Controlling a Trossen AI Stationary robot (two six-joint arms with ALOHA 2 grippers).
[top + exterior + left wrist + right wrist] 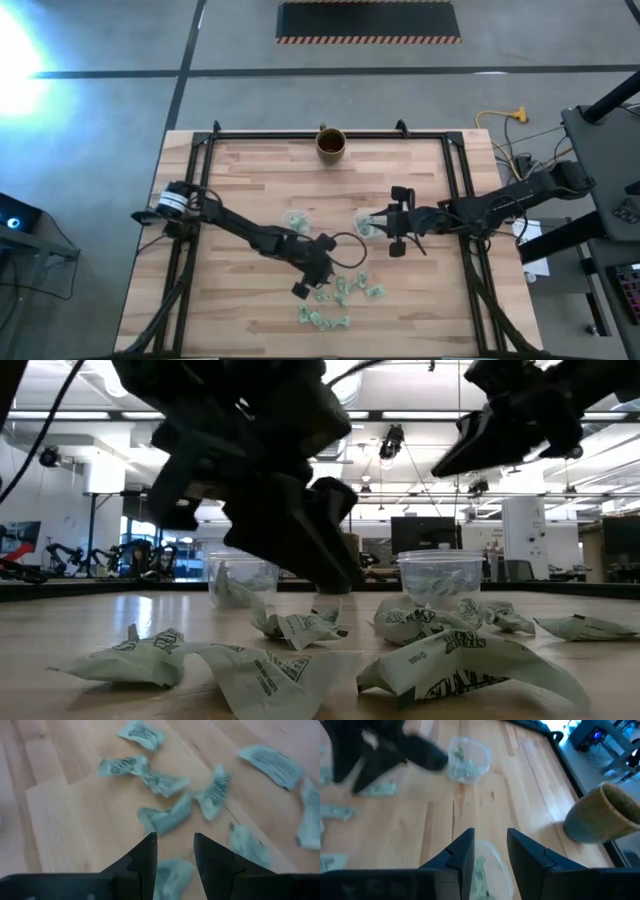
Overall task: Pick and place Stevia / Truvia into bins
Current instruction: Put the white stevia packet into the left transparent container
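Observation:
Several crumpled pale green-and-white Stevia packets (340, 292) lie loose on the wooden table toward its near edge, and they fill the left wrist view (165, 817). Two clear plastic cups stand beyond them: the left cup (297, 219) and the right cup (364, 228), each with packets inside. My left gripper (175, 837) is open and hovers low over the loose packets, with one packet (172, 875) showing between its fingers. My right gripper (490, 832) is open and empty, directly above the right cup (492, 865).
A brown-gold mug (331, 142) stands at the table's far edge, also seen in the right wrist view (602, 815). A black frame rail (330, 135) runs round the table top. Bare wood lies left of the packets and toward the far edge.

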